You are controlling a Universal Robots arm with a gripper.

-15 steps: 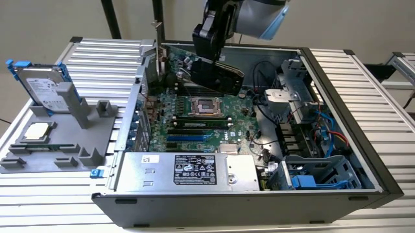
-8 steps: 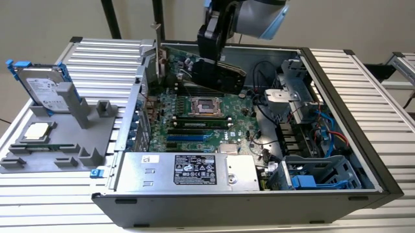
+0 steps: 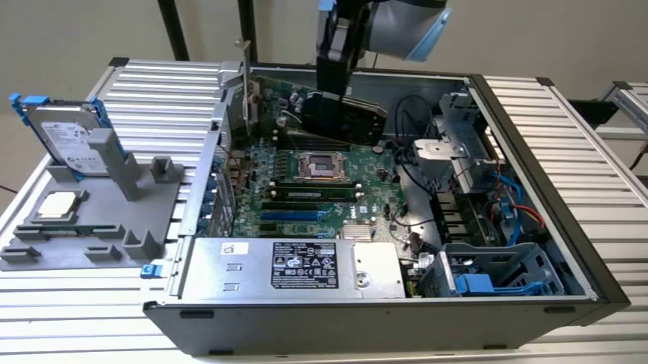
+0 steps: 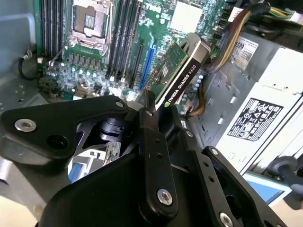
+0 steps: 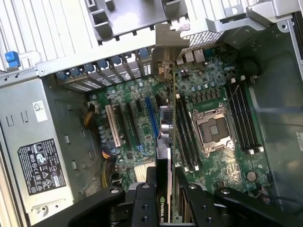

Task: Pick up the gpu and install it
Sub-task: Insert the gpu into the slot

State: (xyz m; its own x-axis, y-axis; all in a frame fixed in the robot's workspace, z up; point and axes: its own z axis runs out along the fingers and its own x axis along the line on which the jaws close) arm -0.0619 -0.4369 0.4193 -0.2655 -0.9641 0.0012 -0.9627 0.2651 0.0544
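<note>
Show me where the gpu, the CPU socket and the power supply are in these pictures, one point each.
gpu (image 4: 182, 82): second wrist view, on its black cooler block.
CPU socket (image 5: 213, 129): first wrist view, on its open centre.
power supply (image 3: 228, 265): exterior view, on its bare metal face.

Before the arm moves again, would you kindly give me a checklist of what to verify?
1. Grip: the gripper is shut on the gpu: ok.
2. Is the gpu seated in the motherboard? Not ok, it hangs tilted above the board.
3. Blue slot free of anything: ok.
4. Metal bracket lined up with the rear slots: cannot tell.
5. Cable bundle clear of the card: cannot tell.
</note>
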